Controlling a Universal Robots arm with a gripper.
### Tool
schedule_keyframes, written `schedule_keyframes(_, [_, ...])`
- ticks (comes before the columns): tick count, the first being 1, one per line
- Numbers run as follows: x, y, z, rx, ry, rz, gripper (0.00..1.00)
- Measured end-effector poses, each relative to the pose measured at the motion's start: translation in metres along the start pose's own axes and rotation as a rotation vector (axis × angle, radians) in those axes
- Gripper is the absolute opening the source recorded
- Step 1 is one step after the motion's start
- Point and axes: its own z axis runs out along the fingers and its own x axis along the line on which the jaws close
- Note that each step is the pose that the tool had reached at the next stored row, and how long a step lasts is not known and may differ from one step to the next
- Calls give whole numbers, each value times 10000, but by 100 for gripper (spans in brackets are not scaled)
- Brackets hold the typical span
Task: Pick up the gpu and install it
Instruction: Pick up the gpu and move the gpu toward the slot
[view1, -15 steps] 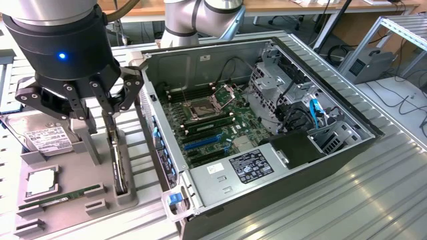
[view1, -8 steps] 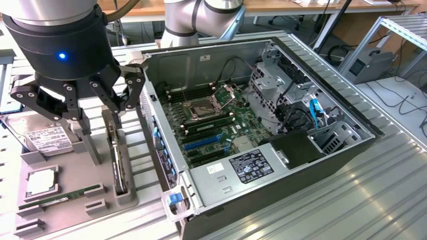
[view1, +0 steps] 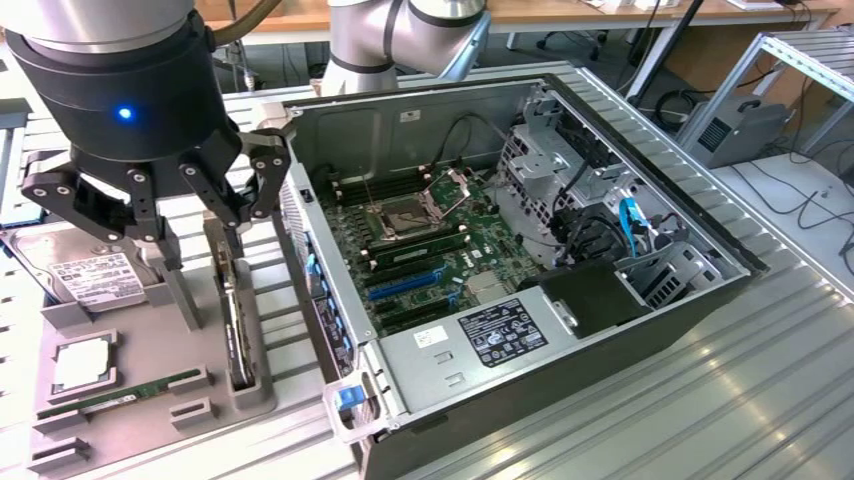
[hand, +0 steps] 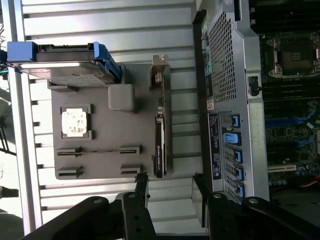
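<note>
The gpu (view1: 239, 325) is a long dark card standing on edge in a slot of the grey holder tray (view1: 147, 345), at the exterior view's left beside the open PC case. In the wrist view the gpu (hand: 160, 147) runs lengthwise with its silvery bracket (hand: 159, 70) at the far end. My gripper (view1: 200, 285) hangs just above the tray over the card, its jaws open and empty. In the wrist view my gripper (hand: 170, 184) straddles the line of the card's near end, one of its fingertips (hand: 142, 182) close to it without touching.
The tray also holds a silver hard drive (view1: 87, 278) in a blue frame, a CPU chip (view1: 83, 365) and a thin green RAM stick (view1: 120, 395). The open PC case (view1: 441, 400) lies at the exterior view's right, its motherboard (view1: 427, 250) with blue slots exposed.
</note>
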Motion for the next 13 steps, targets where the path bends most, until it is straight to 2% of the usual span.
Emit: schedule_keyframes(13, [0,-1,29,0,0,0,48])
